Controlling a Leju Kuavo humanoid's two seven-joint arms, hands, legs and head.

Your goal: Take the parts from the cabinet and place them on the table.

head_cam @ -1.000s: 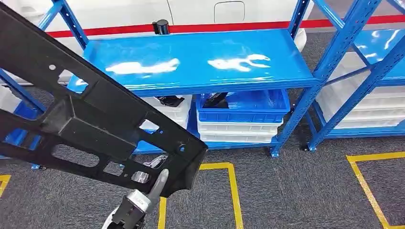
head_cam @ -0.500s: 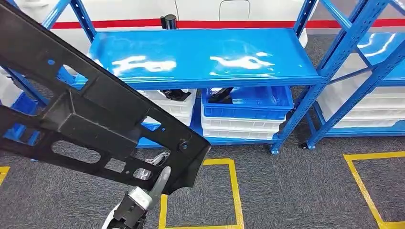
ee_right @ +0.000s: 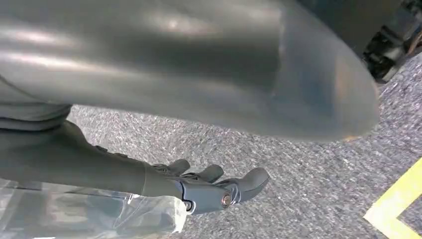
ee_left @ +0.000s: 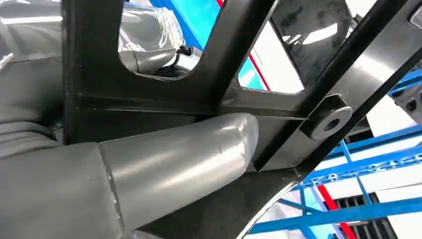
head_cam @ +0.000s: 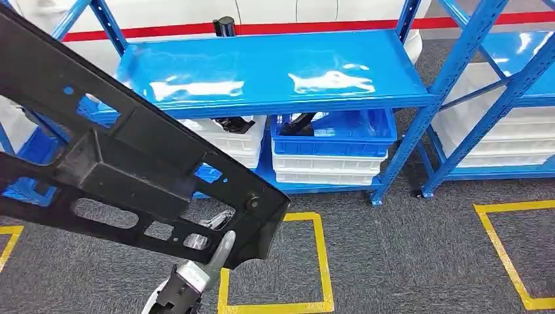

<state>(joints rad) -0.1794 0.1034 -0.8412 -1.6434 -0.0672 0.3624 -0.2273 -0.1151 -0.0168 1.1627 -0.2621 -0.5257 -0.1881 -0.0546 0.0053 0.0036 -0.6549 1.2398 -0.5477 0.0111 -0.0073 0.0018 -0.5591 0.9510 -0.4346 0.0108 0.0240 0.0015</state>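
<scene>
A large black plastic frame part (head_cam: 131, 163) with several cut-outs crosses the left half of the head view, tilted down toward its right end. My left hand (head_cam: 209, 261) grips that lower right end from below, thumb pressed on its face. In the left wrist view the grey thumb (ee_left: 174, 164) lies against the black part (ee_left: 229, 64) beside a bolt boss. My right hand (ee_right: 209, 189) hangs over grey carpet, holding nothing, with its fingers apart and slightly curled.
The blue cabinet shelf (head_cam: 275, 72) ahead is bare. Below it sit a blue bin (head_cam: 334, 137) and white bins (head_cam: 229, 140) holding dark parts. A second blue rack (head_cam: 497, 98) stands to the right. Yellow tape squares (head_cam: 317, 261) mark the grey carpet.
The whole picture has shifted a little, so the camera moved; the cabinet sits slightly differently in frame. The black part stays in my left hand's grip at the same tilt.
</scene>
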